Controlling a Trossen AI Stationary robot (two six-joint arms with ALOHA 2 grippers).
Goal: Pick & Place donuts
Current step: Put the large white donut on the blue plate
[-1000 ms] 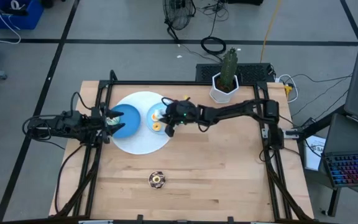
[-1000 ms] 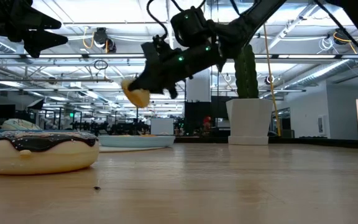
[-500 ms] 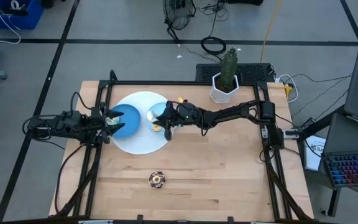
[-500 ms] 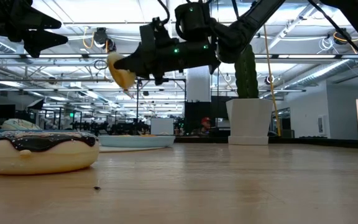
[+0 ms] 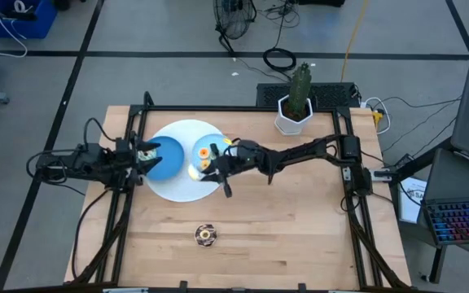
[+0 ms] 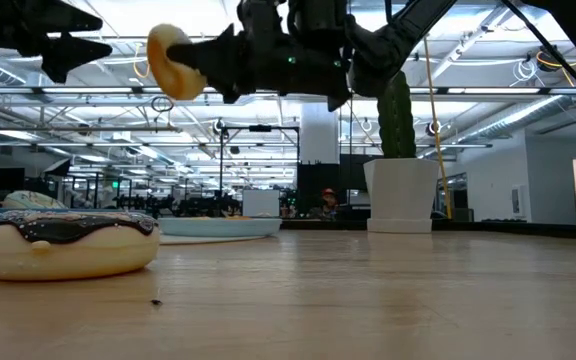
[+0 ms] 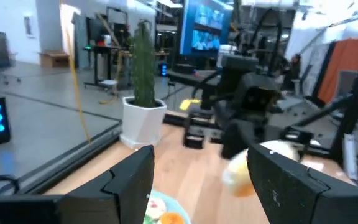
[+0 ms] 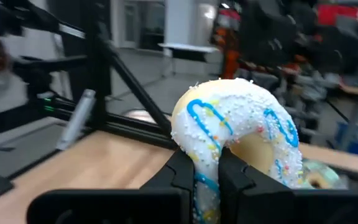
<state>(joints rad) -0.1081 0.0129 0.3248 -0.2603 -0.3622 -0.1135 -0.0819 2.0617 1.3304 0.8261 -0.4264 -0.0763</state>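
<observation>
A white donut (image 8: 235, 121) with blue stripes and sprinkles is held in the air by my right gripper (image 8: 207, 180), which is shut on it above the large pale round plate (image 5: 181, 189). The low view shows this donut (image 6: 171, 62) high over the table. On that plate rest a dark blue bowl (image 5: 164, 159) and a small light blue plate (image 5: 206, 146) bearing orange and yellow donuts. A chocolate-iced donut (image 6: 65, 243) lies flat near the table's front edge. My left gripper (image 5: 142, 155) hovers open at the bowl's left side, nothing between its fingers. My right gripper pinches one side of the donut's ring (image 8: 207, 163) between its two fingers (image 8: 180, 171), one at the outer rim and the other toward the hole. The fingers reach level from the table's right. The donut stands on edge beyond the fingertips, lifted clear.
A white pot with a tall cactus (image 5: 296, 104) stands at the far edge, right of the plates. A black frame (image 5: 243, 109) runs around the table's far and side edges. Bare wood spreads over the right half and front of the table (image 5: 300, 228).
My right gripper has risen and gone toward the table's left with the white donut, tipping from a downward slant to level and rolling. The donut has gone up and left, well clear of the plate. My left gripper stays by the bowl.
</observation>
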